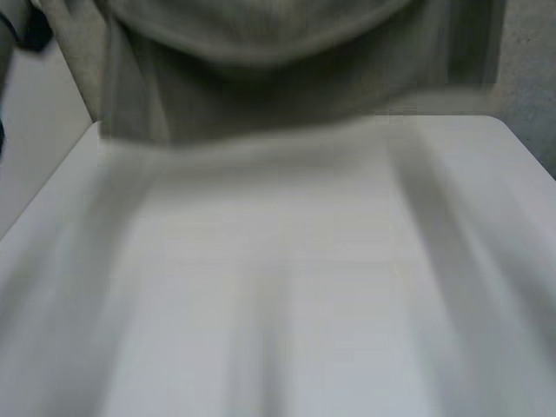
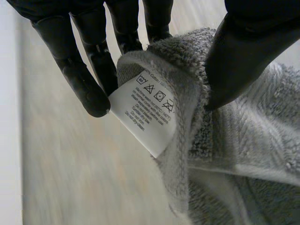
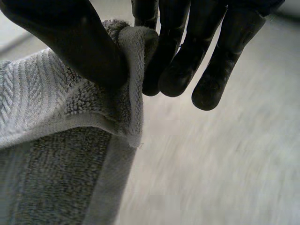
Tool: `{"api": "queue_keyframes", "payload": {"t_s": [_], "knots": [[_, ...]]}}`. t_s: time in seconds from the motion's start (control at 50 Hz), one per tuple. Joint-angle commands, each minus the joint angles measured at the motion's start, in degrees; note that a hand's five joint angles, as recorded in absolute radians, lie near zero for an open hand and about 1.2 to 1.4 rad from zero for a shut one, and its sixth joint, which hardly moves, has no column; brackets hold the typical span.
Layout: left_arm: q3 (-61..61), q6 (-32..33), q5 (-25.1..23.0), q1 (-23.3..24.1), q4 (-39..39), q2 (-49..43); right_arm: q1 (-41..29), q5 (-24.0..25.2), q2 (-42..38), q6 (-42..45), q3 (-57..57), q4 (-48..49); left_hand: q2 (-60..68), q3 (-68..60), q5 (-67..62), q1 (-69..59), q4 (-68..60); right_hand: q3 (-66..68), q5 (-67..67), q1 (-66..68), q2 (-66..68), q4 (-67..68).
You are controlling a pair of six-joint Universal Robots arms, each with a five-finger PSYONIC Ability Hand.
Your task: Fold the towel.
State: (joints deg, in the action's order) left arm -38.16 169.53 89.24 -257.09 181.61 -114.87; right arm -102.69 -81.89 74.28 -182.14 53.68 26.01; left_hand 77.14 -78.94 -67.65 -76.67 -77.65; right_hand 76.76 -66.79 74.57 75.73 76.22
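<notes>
Now my left hand point(image 2: 246, 54) is clamped on the grey towel point(image 2: 262, 140): the thumb presses the terry cloth from one side and my fingers point(image 2: 82, 82) sit against it from the other, right at a hemmed corner. A white care label point(image 2: 145, 112) is sewn into that corner and sticks out just beside my fingertips, its washing symbols and small print facing the left wrist camera. From the pinch the cloth falls away under my palm in folds.

My right hand point(image 3: 79, 47) is closed on the towel point(image 3: 47, 108) too. Its thumb and fingers point(image 3: 185, 63) squeeze a rolled bit of the hemmed edge at a corner, and the towel hangs down from there, a flat woven band running along its border.

From the head camera the towel point(image 1: 261, 87) is a blurred grey sheet hanging across the top of the view, above the white table point(image 1: 304, 287).
</notes>
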Motion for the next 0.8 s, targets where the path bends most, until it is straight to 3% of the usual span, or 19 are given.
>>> {"api": "queue_keyframes", "payload": {"t_s": [0.02,0.04,0.08,0.14,0.18,0.22,0.34,0.44,0.48,0.54,0.68,0.8], "knots": [[1.7,-4.0,1.0,-0.7,5.1,1.5,4.2,7.1,2.4,-6.5,0.3,-4.1,2.9,-1.1,-2.4,-3.3,-2.3,3.2,-3.2,5.4,4.3,3.8],[0.2,-4.0,0.3,-0.8,3.9,1.3,4.2,7.2,2.4,-6.5,0.3,-4.1,2.9,-1.1,-2.4,-3.3,-2.3,3.2,-3.2,5.4,4.3,3.8],[-2.4,-3.9,-0.5,-1.0,2.8,1.3,4.2,15.1,0.5,-6.0,-1.0,-12.6,2.9,-1.1,-2.4,-3.3,-2.3,3.2,-3.2,5.4,4.3,3.8],[-9.3,-3.8,-2.1,-1.3,1.9,1.3,4.3,18.2,-1.9,-5.1,-1.8,-16.1,2.9,-1.1,-2.4,-3.3,-2.3,3.2,-3.2,5.4,4.3,3.8],[-12.9,-3.8,-3.5,-1.7,1.9,1.2,3.8,22.2,-5.4,0.4,-2.2,-22.1,2.9,-1.1,-2.4,-3.3,-2.3,3.2,-3.2,5.4,4.3,3.8],[-16.7,-3.6,-5.1,-2.2,1.8,1.1,3.7,22.8,-6.9,4.2,-2.1,-25.5,2.9,-1.1,-2.4,-3.3,-2.3,3.2,-3.2,5.4,4.3,3.8],[-32.0,-1.0,-9.8,-3.1,2.4,-0.8,2.0,22.9,-14.8,19.9,-0.3,-36.4,2.9,-1.1,-2.4,-3.3,-2.3,3.2,-3.2,5.4,4.3,3.8],[-40.7,6.9,-10.7,-4.5,3.0,-5.0,1.5,22.3,-21.1,29.9,3.0,-41.8,2.9,-1.1,-2.4,-3.3,-2.3,3.2,-3.2,5.4,4.3,3.8],[-45.2,14.1,-10.8,-6.4,3.1,-7.5,1.4,21.5,-23.5,34.5,5.5,-43.5,2.9,-1.1,-2.4,-3.3,-2.3,3.2,-3.2,5.4,4.3,3.8],[-47.7,17.8,-10.8,-7.9,3.1,-7.7,1.4,19.0,-23.7,35.5,7.3,-43.9,2.9,-1.1,-2.4,-3.3,-2.3,3.2,-3.2,5.4,4.3,3.8],[-49.8,17.9,-10.7,-8.5,2.1,-4.3,2.2,13.8,-18.3,35.2,11.3,-44.3,2.9,-1.1,-2.4,-3.3,-2.3,3.2,-3.2,5.4,4.3,3.8],[-54.9,17.0,-13.1,-10.7,-5.5,6.0,6.5,11.8,-9.5,32.5,16.7,-50.7,2.9,-1.1,-2.4,-3.3,-2.3,3.2,-3.2,5.4,4.3,3.8]]}}
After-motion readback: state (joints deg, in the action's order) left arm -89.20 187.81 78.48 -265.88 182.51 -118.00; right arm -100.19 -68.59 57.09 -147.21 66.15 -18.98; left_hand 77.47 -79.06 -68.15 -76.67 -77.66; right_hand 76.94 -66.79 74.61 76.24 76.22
